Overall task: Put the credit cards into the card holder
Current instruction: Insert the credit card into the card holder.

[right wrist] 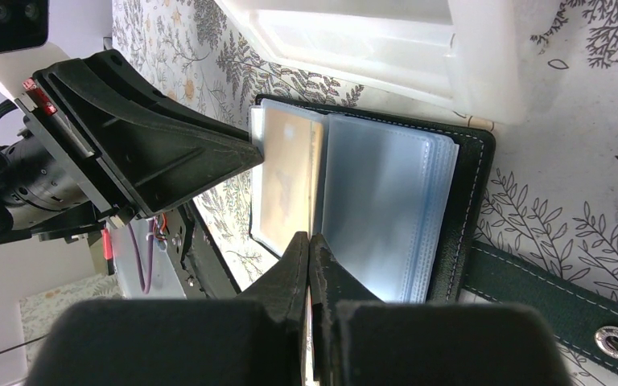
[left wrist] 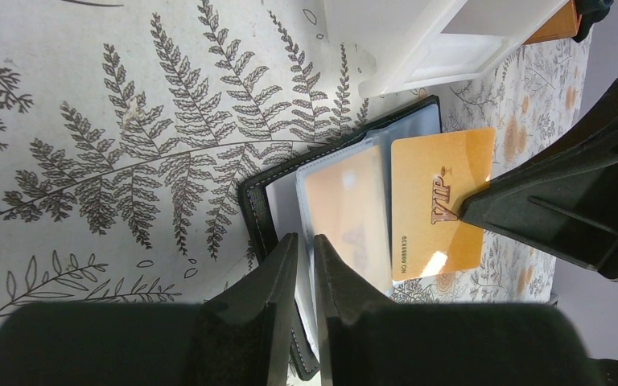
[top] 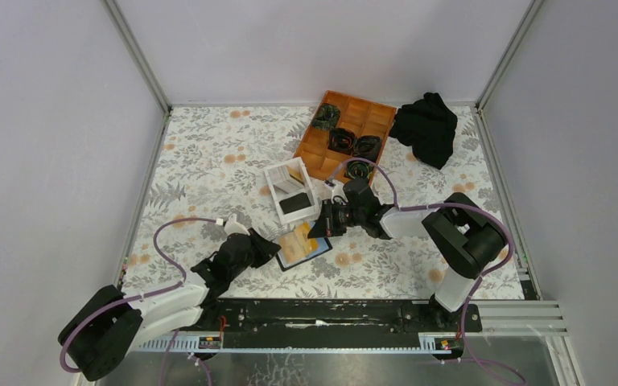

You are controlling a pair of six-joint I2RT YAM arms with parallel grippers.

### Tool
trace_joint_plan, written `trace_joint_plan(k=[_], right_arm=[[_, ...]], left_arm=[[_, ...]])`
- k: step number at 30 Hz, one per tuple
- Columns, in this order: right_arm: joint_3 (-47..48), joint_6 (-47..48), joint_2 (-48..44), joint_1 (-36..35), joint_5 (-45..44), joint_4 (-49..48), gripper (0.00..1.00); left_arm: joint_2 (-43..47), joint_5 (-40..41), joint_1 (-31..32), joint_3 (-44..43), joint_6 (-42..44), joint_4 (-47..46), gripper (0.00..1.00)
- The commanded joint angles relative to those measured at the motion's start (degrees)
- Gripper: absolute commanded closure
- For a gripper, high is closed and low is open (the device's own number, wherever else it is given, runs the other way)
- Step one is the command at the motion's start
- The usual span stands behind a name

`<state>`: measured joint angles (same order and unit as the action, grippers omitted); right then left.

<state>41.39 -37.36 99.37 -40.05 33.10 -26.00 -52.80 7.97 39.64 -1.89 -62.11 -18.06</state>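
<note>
left fingers (left wrist: 278, 322) pinched narrow, right fingers (right wrist: 290, 277) pressed together

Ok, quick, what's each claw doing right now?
Left claw: closed on a clear sleeve of the card holder.
Right claw: closed on the orange credit card.

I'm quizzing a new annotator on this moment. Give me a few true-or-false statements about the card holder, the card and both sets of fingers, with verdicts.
1. The card holder lies open. True.
2. The orange card is printed "VIP". True.
3. The right gripper has its fingers spread wide. False: they are shut on the orange card.
4. The black cloth lies in the orange tray. False: it lies outside the tray, to its right.
5. The left gripper is shut on the card holder. True.
</note>
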Motion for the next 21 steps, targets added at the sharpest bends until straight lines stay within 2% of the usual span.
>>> trace_joint_plan(k=[1,21], right_arm=[[1.8,-0.2,0.3,0.2,1.2,-1.8,1.00],[-0.4,-2.1,2.8,-0.4,0.3,-4.5,1.00]], left_arm=[[-0.8,0.3,-0.3,-0.5,1.2,-0.7,0.80],[-1.5,0.0,-0.4,-0.6,1.3,-1.7,0.80]])
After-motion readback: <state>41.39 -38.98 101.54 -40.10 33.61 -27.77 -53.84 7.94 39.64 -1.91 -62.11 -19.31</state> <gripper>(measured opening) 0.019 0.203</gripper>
